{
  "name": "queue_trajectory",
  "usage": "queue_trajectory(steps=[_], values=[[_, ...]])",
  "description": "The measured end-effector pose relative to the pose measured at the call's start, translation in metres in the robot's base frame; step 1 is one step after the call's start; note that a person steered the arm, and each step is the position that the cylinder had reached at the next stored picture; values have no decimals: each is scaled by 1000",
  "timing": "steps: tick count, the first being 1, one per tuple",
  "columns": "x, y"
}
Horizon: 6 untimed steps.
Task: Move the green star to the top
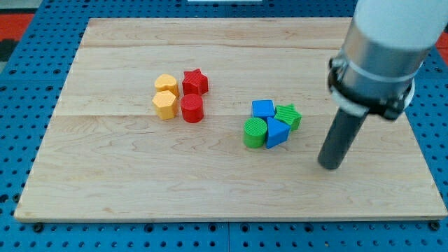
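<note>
The green star [289, 115] lies on the wooden board [140, 182], right of centre. It touches a blue cube [263, 108] on its left and a blue triangular block [277, 132] below it. A green cylinder [255, 133] stands at the left of that cluster. My tip [329, 165] rests on the board to the lower right of the green star, a short gap away from it and from the blue triangular block. The rod rises up to the view's top right.
A second cluster sits left of centre: a red star [195, 82], a red cylinder [192, 108], a yellow heart-like block [166, 85] and a yellow hexagonal block [164, 105]. Blue pegboard [21, 84] surrounds the board.
</note>
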State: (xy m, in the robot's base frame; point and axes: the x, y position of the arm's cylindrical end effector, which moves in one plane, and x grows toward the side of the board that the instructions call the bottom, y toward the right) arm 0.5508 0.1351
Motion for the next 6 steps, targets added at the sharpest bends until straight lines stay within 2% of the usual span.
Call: queue_trajectory(steps=[1,2,3,4,5,6], values=[[-46,-46],[-121,-39],[-173,-45],[-166,-9],[-166,-2],[-172,58]])
